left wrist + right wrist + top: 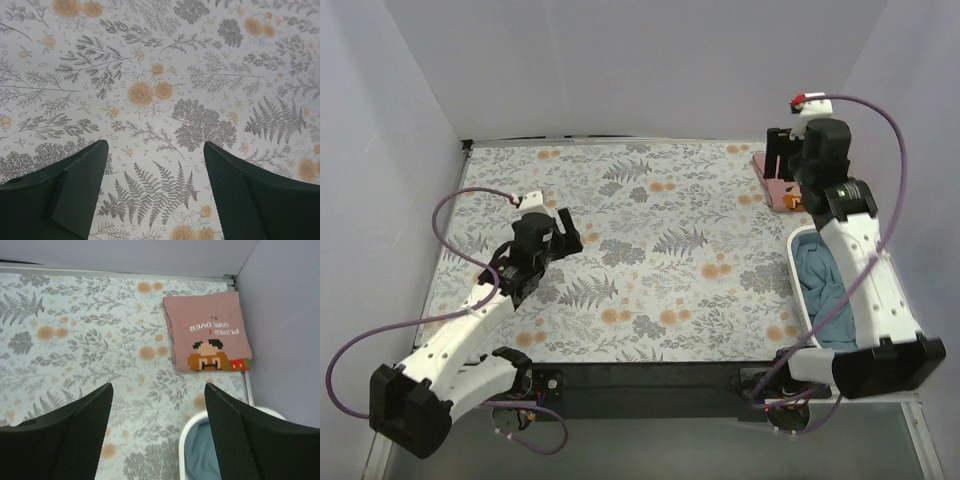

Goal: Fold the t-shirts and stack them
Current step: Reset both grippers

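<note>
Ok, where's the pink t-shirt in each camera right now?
Top external: the pink t-shirt lies at the far right corner of the floral cloth, partly hidden.
Left wrist: not in view, only cloth.
Right wrist: upper right, folded flat beside the wall, print up.
Shared landmark: the white basket, just nearer than the shirt in the top and right wrist views.

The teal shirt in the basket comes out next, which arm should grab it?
Likely the right. The right gripper is open near the folded pink t-shirt, and the white basket holding the teal t-shirt sits beside that arm. The left gripper, open, is over floral cloth well to the left.
</note>
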Robot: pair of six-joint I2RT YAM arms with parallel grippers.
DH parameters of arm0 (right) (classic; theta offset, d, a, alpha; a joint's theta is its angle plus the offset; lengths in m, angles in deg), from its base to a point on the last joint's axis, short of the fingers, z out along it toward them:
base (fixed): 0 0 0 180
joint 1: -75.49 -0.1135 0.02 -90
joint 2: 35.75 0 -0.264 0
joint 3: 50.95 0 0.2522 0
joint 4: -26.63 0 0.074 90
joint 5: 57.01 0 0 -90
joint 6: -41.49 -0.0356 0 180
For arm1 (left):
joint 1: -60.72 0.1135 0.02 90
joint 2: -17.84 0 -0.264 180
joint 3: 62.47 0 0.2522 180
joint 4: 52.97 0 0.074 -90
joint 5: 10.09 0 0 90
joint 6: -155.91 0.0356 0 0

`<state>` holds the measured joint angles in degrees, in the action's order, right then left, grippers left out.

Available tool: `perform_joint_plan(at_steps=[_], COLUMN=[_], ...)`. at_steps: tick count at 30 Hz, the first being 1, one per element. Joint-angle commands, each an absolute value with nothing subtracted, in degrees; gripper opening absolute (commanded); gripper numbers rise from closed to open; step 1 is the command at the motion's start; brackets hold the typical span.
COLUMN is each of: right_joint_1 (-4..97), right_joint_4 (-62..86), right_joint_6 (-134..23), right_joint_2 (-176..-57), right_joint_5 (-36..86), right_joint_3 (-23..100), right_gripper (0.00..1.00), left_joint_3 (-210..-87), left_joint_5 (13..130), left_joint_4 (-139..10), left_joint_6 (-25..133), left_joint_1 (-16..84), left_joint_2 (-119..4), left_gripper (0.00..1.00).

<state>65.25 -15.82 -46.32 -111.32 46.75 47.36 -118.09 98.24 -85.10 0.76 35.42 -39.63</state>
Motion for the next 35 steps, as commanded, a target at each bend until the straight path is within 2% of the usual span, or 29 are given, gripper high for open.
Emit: perform_joint_plan(at_steps=[1,3,5,8,9,15,19,25,35], right_joint_1=[65.4,65.5,65.5,65.5,65.5,65.5,65.5,65.5,65.5], right_joint_4=[-20.8,-20.6,-20.7,-20.8,-20.7,-18.7,-16.7,-16.5,-16.0], right_joint_6=[-50.6,-51.0,-51.0,-51.7,-52.2,-54.4,-55.1,-54.5,-55.2], right_joint_2=[-98.1,-91.2,-81.7,-69.9,-64.4,-48.9,-44.8,-45.8,-44.7], right_joint_5=[47.7,48.5,49.6,50.7,50.7,48.3,47.2,45.7,44.9], right_joint_3=[40.2,35.8,30.1,22.7,20.8,9.1,6.2,6.7,4.6], right_gripper=[0.81,0.91,0.91,0.98,0.98,0.98,0.98,0.98,0.98], left_joint_3=[-122.2,-123.8,-126.1,-127.5,-127.2,-119.2,-114.6,-109.5,-109.0], left_joint_5=[101.5,103.0,104.4,106.2,106.5,108.6,109.3,109.3,107.8], left_joint_4=[-92.7,-98.1,-101.4,-105.9,-106.9,-104.4,-103.2,-100.4,-98.7], left_joint_6=[-1.7,-2.6,-3.4,-4.9,-6.0,-7.6,-9.1,-9.9,-9.0], left_joint_1=[35.5,35.5,35.4,35.4,35.4,35.5,35.4,35.5,35.5], left_joint_2=[-31.4,-28.6,-24.2,-18.0,-16.5,-4.8,-1.1,1.8,0.3], left_gripper=[0.77,0.81,0.83,0.84,0.85,0.86,0.86,0.86,0.86])
